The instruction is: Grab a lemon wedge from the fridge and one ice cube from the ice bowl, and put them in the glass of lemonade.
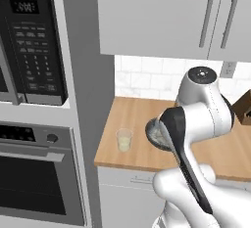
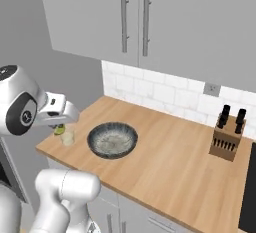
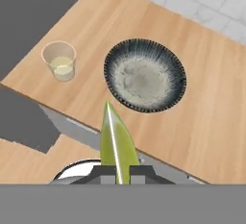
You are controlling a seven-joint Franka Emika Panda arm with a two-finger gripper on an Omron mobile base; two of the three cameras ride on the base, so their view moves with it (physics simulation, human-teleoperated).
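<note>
My gripper (image 3: 117, 170) is shut on the lemon wedge (image 3: 115, 141), a yellow-green slice that sticks up between the finger tips. In the right base view the gripper (image 2: 58, 125) hangs still short of the glass of lemonade (image 2: 67, 137), with the lemon wedge (image 2: 59, 130) under it. The glass (image 3: 60, 60) stands near the counter's left end, upright, with pale yellow liquid inside. To its right sits the wide ice bowl (image 3: 145, 74), dark outside and pale speckled inside; I cannot make out single ice cubes. My arm half hides the bowl (image 1: 153, 133) beside the glass (image 1: 124, 139). The fridge is out of view.
A wooden counter (image 2: 165, 167) runs right to a knife block (image 2: 227, 134) by the tiled wall. The black microwave (image 1: 32, 41) and oven (image 1: 34, 173) column stands left of the counter. Grey upper cabinets (image 2: 135, 17) hang above.
</note>
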